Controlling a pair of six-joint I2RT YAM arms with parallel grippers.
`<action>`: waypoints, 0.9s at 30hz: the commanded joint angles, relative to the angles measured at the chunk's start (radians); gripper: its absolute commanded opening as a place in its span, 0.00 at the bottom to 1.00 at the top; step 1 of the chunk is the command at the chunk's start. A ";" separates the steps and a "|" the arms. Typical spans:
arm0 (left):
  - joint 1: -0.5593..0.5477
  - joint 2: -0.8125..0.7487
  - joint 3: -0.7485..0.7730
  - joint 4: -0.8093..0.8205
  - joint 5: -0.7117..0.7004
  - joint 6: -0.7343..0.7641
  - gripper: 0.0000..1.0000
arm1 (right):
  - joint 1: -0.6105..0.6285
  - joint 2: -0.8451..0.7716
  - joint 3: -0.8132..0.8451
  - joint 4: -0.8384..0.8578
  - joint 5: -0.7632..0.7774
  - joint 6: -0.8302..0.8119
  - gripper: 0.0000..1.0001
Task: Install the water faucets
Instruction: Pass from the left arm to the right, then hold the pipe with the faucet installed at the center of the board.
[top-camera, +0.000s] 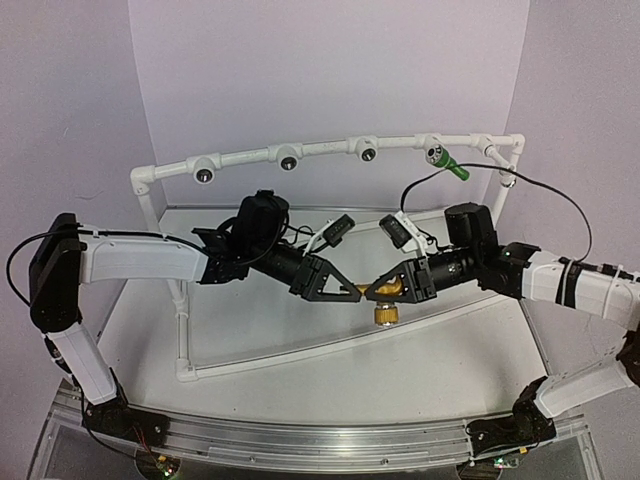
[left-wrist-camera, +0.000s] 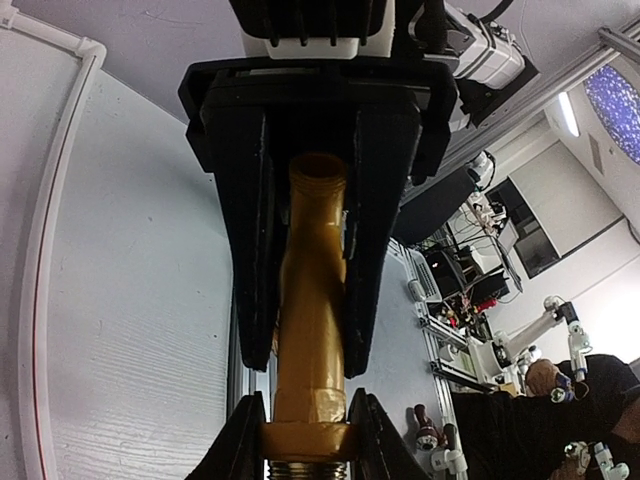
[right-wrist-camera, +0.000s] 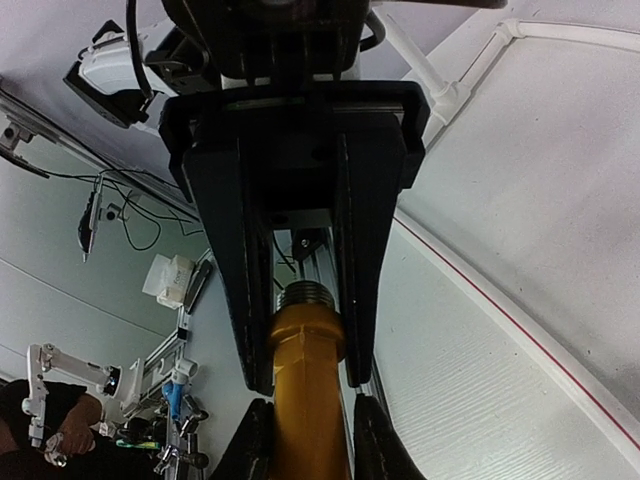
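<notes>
My left gripper is nearest the lens, its two fingertips pressed against the collar of the yellow-orange faucet, right beside the brass threads. A little farther along the same body my right gripper is clenched too, its long fingers flat on either side. So both of my grippers are grasping this one tap, nose to nose, in the air above the table. The tap touches neither the table nor the frame. I judge this to be a handover or a regrasp, meant to free the threaded end for screwing in.

Beyond, at the back of the table, stands the white pipe frame. The green faucet already sits in the socket near the frame's right end, sticking out at a slant. That half looks done, though I cannot tell how tight it is. Three dark sockets to the left of it are bare. What is left, as I judge it, is for one gripper to let go and the other to carry the yellow-orange faucet to a bare socket and screw it home.
</notes>
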 joint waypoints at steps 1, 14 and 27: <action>0.034 -0.098 -0.048 0.032 -0.127 0.032 0.53 | 0.026 -0.032 0.070 -0.151 0.320 0.004 0.00; 0.053 -0.037 -0.095 -0.146 -0.451 0.223 0.66 | 0.156 -0.210 0.234 -0.374 1.264 -0.474 0.00; -0.138 0.311 0.131 -0.329 -0.646 0.551 0.72 | 0.381 0.042 0.279 0.413 1.847 -1.600 0.00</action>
